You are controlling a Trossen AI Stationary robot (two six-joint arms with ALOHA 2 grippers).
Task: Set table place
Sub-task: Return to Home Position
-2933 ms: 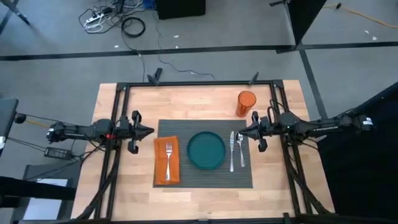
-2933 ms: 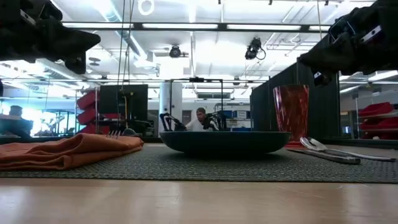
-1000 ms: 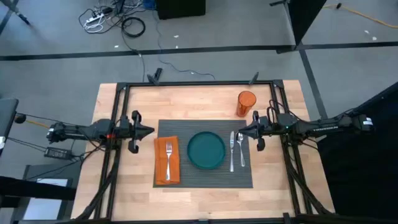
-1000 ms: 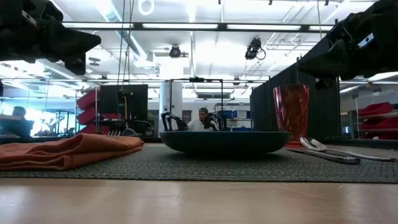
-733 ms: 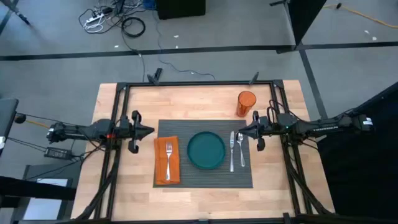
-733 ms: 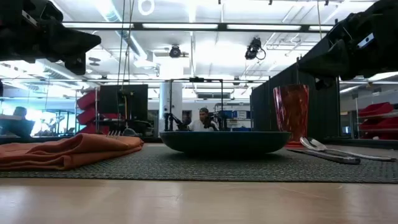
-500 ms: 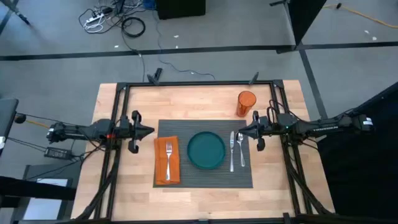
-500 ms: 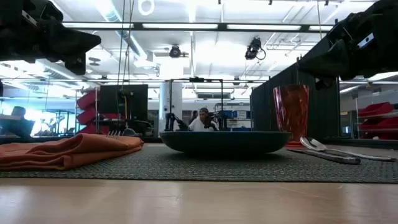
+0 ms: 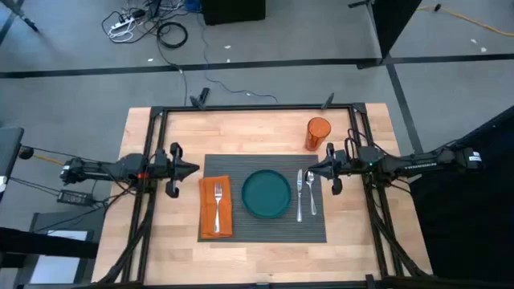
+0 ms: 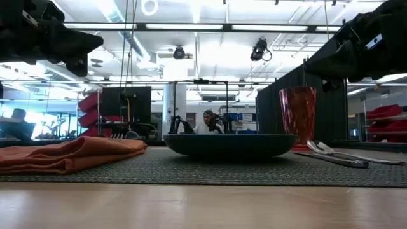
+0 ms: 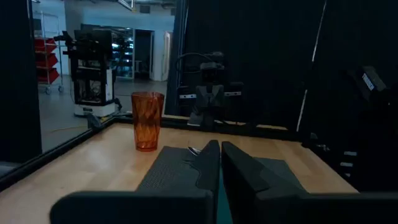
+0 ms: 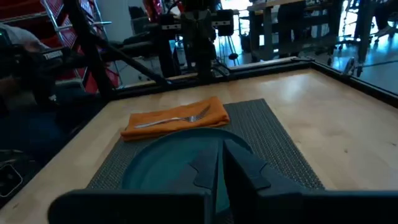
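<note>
The place is laid on the table, a light wood top. A dark grey ribbed placemat is spread at the middle, and a round teal plate is set at its centre. To the left of the plate an orange napkin is laid lengthwise on the mat, and a fork is rested on top of it. To the right of the plate a knife and a spoon are placed side by side, the knife nearer the plate and the spoon just outside it. An orange cup is stood upright on the bare wood just beyond the mat's far right corner; whether its base touches the mat's edge cannot be told.

The left gripper is held above the table just beside the mat's left edge, near its far left corner, and is pointed toward the centre. In the left wrist view its fingers are seen brought together, with only a thin line between them. The right gripper is held opposite, above the mat's right side near the far ends of the knife and spoon, and is pointed toward the plate. Its fingers are likewise seen pressed together in the right wrist view. In the low view both arms are shown well above the tabletop. A person is seen far back in the room.
</note>
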